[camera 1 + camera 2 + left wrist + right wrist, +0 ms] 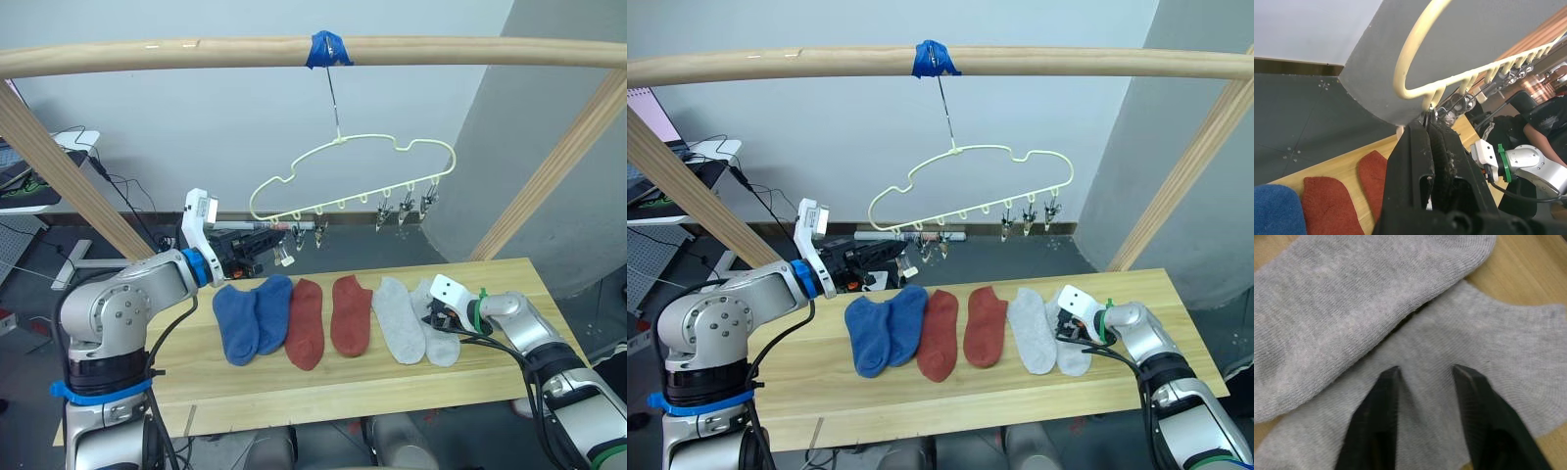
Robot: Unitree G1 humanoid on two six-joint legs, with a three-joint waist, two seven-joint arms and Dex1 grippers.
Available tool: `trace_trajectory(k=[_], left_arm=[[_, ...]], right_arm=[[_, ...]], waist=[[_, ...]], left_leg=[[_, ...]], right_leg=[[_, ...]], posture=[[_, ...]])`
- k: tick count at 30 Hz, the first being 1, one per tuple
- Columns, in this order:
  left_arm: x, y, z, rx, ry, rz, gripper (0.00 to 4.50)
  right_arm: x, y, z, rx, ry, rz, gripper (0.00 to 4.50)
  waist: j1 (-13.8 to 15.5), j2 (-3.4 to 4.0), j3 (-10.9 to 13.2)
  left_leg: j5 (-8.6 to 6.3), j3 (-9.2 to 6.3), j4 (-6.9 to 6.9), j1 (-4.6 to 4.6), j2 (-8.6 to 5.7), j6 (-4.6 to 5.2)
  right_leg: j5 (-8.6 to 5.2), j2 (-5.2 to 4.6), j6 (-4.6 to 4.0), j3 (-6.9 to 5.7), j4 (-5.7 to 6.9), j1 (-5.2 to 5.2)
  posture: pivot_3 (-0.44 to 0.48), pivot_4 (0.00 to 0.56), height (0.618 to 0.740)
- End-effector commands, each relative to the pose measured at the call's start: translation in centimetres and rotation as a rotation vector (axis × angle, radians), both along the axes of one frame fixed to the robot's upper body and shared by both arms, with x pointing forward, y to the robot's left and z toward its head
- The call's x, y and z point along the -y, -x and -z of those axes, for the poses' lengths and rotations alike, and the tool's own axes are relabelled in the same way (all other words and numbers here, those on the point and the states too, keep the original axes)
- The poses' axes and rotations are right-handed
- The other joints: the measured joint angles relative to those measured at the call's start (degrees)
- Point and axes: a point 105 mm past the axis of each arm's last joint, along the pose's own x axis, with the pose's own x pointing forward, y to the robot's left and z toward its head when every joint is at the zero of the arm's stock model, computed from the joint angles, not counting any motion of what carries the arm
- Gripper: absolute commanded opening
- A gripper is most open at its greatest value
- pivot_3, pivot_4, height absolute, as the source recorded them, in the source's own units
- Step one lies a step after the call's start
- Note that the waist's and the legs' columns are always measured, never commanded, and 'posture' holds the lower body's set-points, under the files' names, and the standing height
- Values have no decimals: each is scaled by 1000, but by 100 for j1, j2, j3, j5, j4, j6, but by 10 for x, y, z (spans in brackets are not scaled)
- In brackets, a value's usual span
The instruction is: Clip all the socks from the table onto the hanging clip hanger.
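Note:
Six socks lie in a row on the table (343, 387): two blue socks (238, 325), two rust-red socks (306, 323), two grey socks (400, 319). The pale-yellow clip hanger (353, 160) hangs above them from the top pole. My left gripper (276, 245) is raised at the hanger's left end, shut on one of its metal clips (1428, 113). My right gripper (1425, 374) is open, with its fingertips (1392, 378) resting on the rightmost grey sock (445, 341), where it overlaps its neighbour.
Blue tape (328, 49) fixes the hanger's hook to the horizontal pole (147, 57). Slanted poles (69, 176) stand at both table ends. Several more clips (404, 210) dangle at the hanger's right. A seated person (1542, 122) is beyond the table. Cables lie on the floor behind.

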Motion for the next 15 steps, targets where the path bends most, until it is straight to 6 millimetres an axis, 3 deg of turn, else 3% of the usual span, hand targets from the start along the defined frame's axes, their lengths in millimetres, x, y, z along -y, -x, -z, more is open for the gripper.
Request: trace_trajectory(k=[1,2,7,12,15], left_arm=[[0,2,1,9,-11,-4,0],[0,2,1,9,-10,-6,0],[2,2,3,11,-11,-3,0],[2,1,3,21,-17,-1,0],[3,1,2,27,-16,-1,0]], right_arm=[[7,7,2,-18,-4,19,348],[7,8,1,-17,-8,22,28],[11,15,2,-12,-16,33,28],[6,17,-11,5,-65,27,28],[5,31,-22,-18,-68,-12,28]], waist=[[2,0,0],[2,0,0],[10,0,-1],[4,0,-1],[17,2,-2]], left_leg=[[0,0,0,0,0,0],[0,0,0,0,0,0],[0,0,0,-1,0,0],[0,0,0,1,0,0],[0,1,1,-2,-1,0]], right_leg=[[0,0,0,0,0,1],[0,0,0,0,0,1],[0,0,0,0,-1,1],[0,0,0,0,2,0],[0,-1,1,1,2,-2]], posture=[[-91,160,740],[-92,160,740],[-98,156,740],[-100,153,740],[-99,148,740]])
